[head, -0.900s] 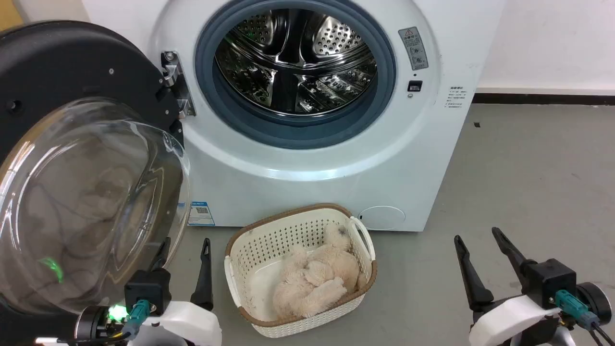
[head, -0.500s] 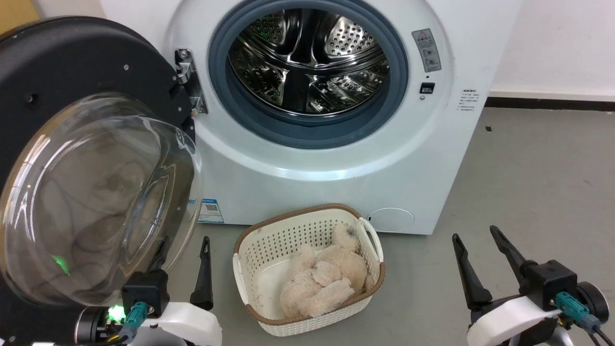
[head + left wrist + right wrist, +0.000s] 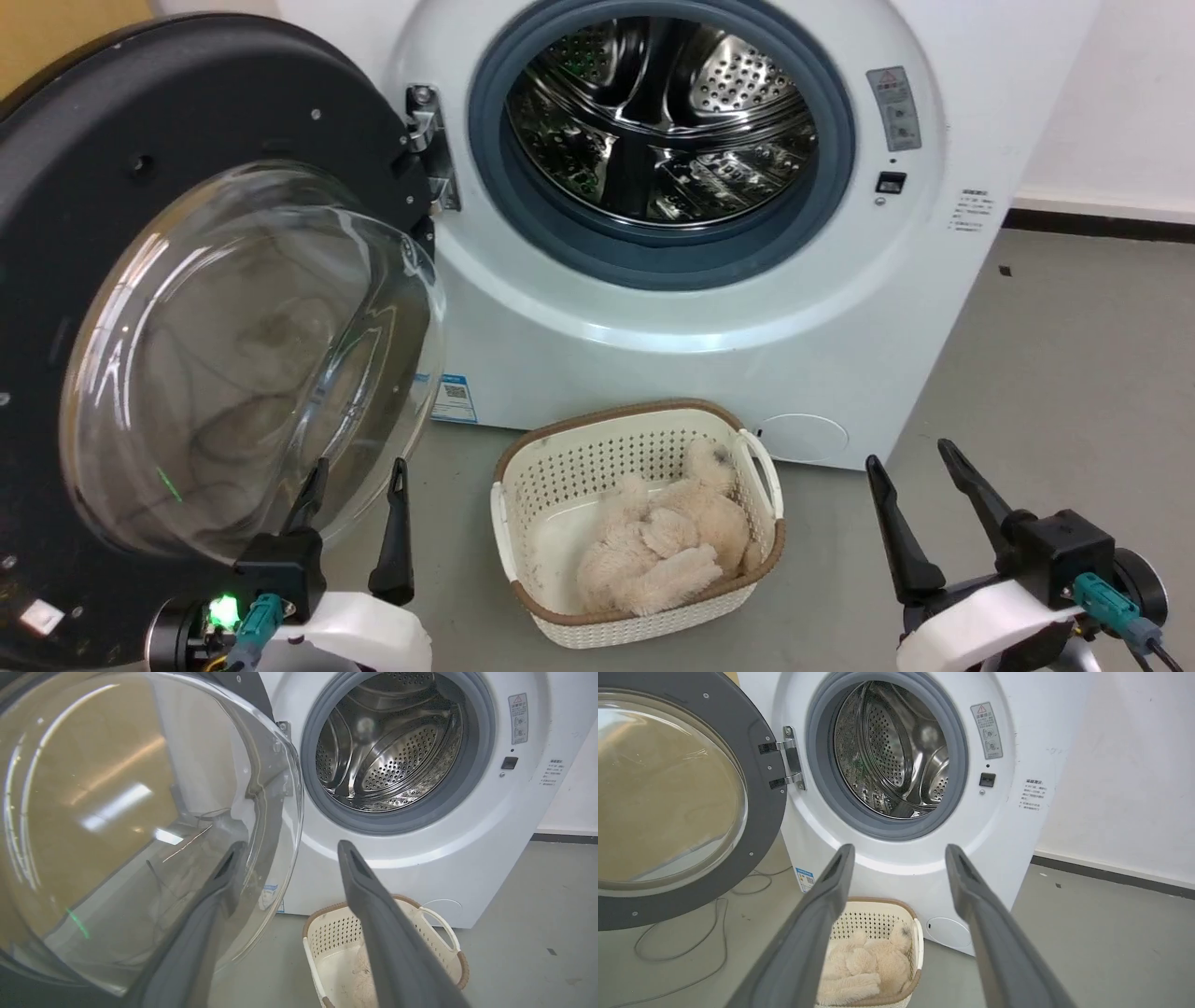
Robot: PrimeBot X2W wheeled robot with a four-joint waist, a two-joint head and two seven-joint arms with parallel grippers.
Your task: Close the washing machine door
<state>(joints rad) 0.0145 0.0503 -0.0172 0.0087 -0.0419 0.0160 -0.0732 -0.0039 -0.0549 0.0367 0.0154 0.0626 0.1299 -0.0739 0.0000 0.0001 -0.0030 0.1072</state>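
The washing machine (image 3: 709, 308) stands at 12 o'clock in the head view, with its drum (image 3: 653, 121) uncovered. The door (image 3: 187, 103) hangs wide open at 9 o'clock from the drum. Its hinge (image 3: 431, 140) is at its 2 o'clock edge, and its glass window (image 3: 252, 373) bulges toward the robot. A basket (image 3: 635, 413) holding a plush toy (image 3: 667, 551) sits at 6 o'clock from the drum, apart from the door.

The left claw (image 3: 360, 464) is released and holds nothing. The lower rim of the glass lies just beside it, at 11 o'clock. In the left wrist view one finger (image 3: 210, 914) is seen in front of the glass, and I cannot tell if it touches. The right claw (image 3: 907, 452) is also released and empty, well apart at 4 o'clock from the door.

I judge the left arm to be the nearer one. The door must swing about its upright hinge line toward 3 o'clock, so the push belongs on the side far from the hinge.
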